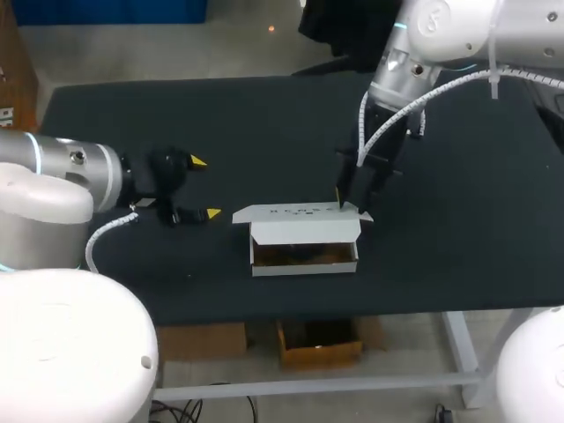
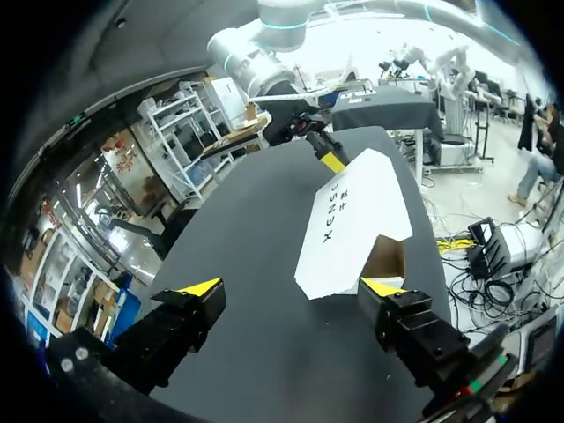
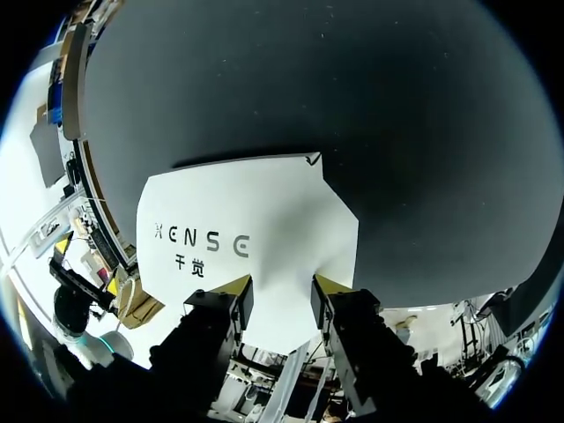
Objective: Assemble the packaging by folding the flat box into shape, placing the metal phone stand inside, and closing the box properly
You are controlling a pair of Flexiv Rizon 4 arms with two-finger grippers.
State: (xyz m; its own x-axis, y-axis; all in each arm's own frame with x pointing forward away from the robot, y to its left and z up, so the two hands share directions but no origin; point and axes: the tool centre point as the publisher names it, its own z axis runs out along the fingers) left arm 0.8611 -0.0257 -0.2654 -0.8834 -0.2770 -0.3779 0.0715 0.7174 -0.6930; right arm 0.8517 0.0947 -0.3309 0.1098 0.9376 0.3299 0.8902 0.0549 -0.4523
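Box [image 1: 305, 254] stands at the middle of the table [image 1: 458, 220], lid flap [image 1: 295, 212] open, right tool [image 1: 345, 201] at the flap's end, fingers apart; left tool [image 1: 204, 188] hangs spread wide beside it. Closing well likely needs an even push so the tuck slides in

Table [image 1: 458, 256]: flat top covered in black cloth, pale metal legs and a crossbar under the near edge. One item lies directly on the cloth: a white cardboard box [image 1: 304, 251], resting on its base with its long lid flap lifted and spread open. The box sits ahead of the left gripper [image 2: 291, 287], nearer its right finger, with a strip of cloth between them. Brown card shows at the box end nearest that finger. The right gripper [image 3: 282, 284] stands at the lid's far corner, and the white flap spreads out ahead of its fingertips over the cloth.
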